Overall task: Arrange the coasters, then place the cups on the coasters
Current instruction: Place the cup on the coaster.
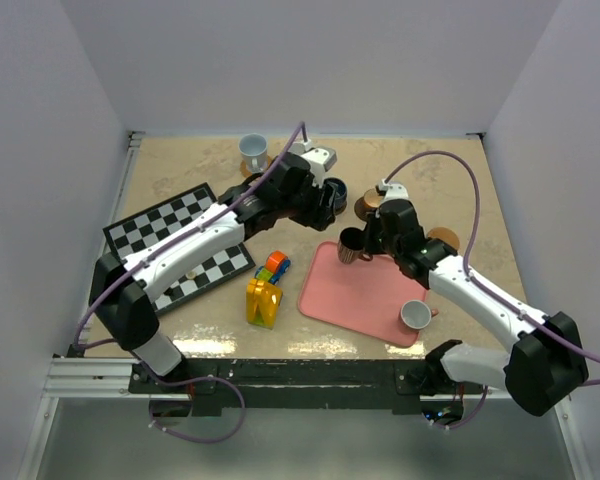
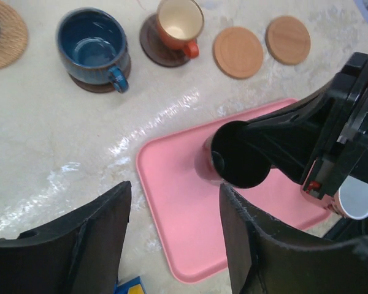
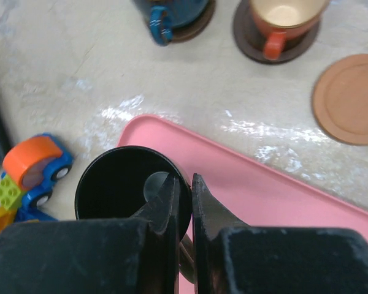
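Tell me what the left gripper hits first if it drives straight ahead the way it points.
Probably the pink tray, near its left corner, seen straight ahead of the open left gripper. The black cup is just right of that line, though depth is unclear.

The top view looks down from high above and behind the near edge of the bench point(image 1: 460, 200), taking in all of it. The left wrist view looks steeply down past the left gripper point(image 2: 175, 190) from moderately near. The right wrist view hangs very close over the black cup point(image 3: 110, 184). Both wrist views have the far side uppermost. All three views share that cup and the pink tray point(image 1: 360, 300).
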Controlling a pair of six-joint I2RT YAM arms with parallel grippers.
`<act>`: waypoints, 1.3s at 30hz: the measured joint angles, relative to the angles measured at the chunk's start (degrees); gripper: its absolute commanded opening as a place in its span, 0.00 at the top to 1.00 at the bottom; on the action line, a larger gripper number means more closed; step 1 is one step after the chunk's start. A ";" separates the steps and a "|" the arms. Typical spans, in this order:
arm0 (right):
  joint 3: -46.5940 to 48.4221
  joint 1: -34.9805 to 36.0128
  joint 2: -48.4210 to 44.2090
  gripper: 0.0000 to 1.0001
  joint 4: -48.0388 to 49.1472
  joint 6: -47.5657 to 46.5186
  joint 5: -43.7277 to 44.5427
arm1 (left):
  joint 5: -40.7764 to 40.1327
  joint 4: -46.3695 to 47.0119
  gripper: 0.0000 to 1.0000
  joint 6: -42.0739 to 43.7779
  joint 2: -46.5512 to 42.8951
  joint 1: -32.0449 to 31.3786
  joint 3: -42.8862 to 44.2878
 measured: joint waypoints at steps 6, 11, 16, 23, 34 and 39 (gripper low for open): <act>2.21 -0.85 -0.35 1.00 -2.84 6.97 10.56 | -8.74 4.07 0.29 -1.88 -7.93 0.59 -5.73; 4.96 -1.81 0.17 1.00 -3.50 13.57 19.69 | -14.64 5.90 0.25 -1.86 -13.49 3.15 -7.30; 6.97 -3.93 3.06 1.00 -5.55 21.90 25.62 | -16.09 6.45 0.24 -1.62 -16.37 7.30 -7.67; 7.23 -7.13 7.13 1.00 -11.17 29.77 30.64 | -15.76 6.40 0.24 -0.59 -18.25 11.54 -9.57; 6.03 -12.33 6.91 1.00 -8.11 29.59 35.69 | -14.49 8.00 0.24 -2.27 -20.00 12.22 -15.17; 5.25 -12.48 7.41 1.00 -4.52 26.99 36.06 | -14.36 8.94 0.24 -2.84 -20.94 12.22 -16.31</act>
